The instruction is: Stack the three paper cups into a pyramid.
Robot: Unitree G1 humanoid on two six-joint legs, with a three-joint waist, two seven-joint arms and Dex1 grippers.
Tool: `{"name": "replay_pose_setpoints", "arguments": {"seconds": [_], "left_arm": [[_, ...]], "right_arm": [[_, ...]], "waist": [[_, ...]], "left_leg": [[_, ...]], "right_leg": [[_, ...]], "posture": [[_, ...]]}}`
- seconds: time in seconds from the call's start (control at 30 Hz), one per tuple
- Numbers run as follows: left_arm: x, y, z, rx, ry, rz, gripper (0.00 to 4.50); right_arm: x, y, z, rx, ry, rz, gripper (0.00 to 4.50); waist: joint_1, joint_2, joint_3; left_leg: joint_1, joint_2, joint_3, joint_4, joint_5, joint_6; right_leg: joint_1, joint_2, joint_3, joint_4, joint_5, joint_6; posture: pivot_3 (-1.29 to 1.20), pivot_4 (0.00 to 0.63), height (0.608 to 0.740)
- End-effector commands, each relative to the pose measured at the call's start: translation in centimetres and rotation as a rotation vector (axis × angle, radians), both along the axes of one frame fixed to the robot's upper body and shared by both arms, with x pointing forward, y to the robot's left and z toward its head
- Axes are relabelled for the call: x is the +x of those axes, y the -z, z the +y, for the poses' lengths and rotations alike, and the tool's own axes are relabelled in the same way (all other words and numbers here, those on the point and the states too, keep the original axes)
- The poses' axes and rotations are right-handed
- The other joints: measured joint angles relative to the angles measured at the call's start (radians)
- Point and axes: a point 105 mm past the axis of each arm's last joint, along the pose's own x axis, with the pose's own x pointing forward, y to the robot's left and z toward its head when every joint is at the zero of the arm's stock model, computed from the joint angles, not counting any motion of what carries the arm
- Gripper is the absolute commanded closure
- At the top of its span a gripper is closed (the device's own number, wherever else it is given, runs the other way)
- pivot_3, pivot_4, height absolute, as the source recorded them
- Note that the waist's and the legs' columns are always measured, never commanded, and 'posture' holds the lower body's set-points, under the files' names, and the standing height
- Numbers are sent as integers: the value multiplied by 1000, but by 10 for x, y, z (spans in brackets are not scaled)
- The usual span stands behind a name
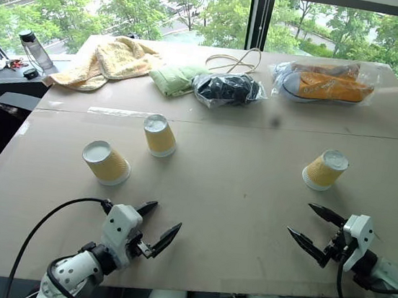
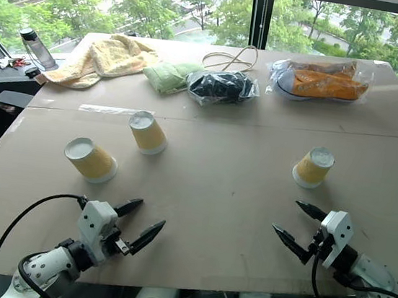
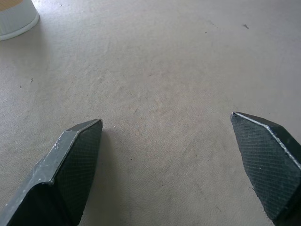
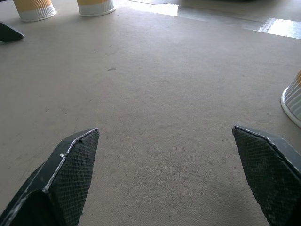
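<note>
While both grippers gape — three paper cups point(image 1: 160, 135) stand apart.

Three upside-down paper cups apart on table point(image 2: 208, 194), at nine point(image 2: 90, 160), eleven point(image 2: 146, 132), two o'clock point(image 2: 313, 167), left gripper point(image 2: 141, 223) and right gripper point(image 2: 297, 224) empty, jaws spread

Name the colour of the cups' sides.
Yellow, ribbed, with white rims and bases; clearest on the paper cup in the left eye view.
</note>
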Motion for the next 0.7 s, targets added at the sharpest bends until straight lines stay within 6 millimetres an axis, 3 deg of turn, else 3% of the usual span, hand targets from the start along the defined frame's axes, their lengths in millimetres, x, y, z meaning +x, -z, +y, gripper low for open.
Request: {"name": "replay_pose_setpoints", "arguments": {"seconds": [0.03, 0.5, 0.7], "left_arm": [[-4, 1, -2, -7, 0, -1, 0], [-6, -1, 5, -21, -1, -45, 0], [-6, -14, 14, -28, -22, -114, 0]], "right_arm": [[2, -4, 0, 2, -8, -19, 18], [4, -3, 0, 23, -51, -33, 18], [5, -11, 7, 41, -94, -69, 18]], "waist": [[0, 0, 0], [0, -1, 1], [0, -3, 2]], "left_leg": [[0, 0, 0, 0, 0, 0], [0, 0, 0, 0, 0, 0], [0, 0, 0, 0, 0, 0]], "right_leg": [[0, 0, 0, 0, 0, 0], [0, 0, 0, 0, 0, 0], [0, 0, 0, 0, 0, 0]], "posture": [[0, 150, 740], [0, 150, 740], [0, 150, 740]]}}
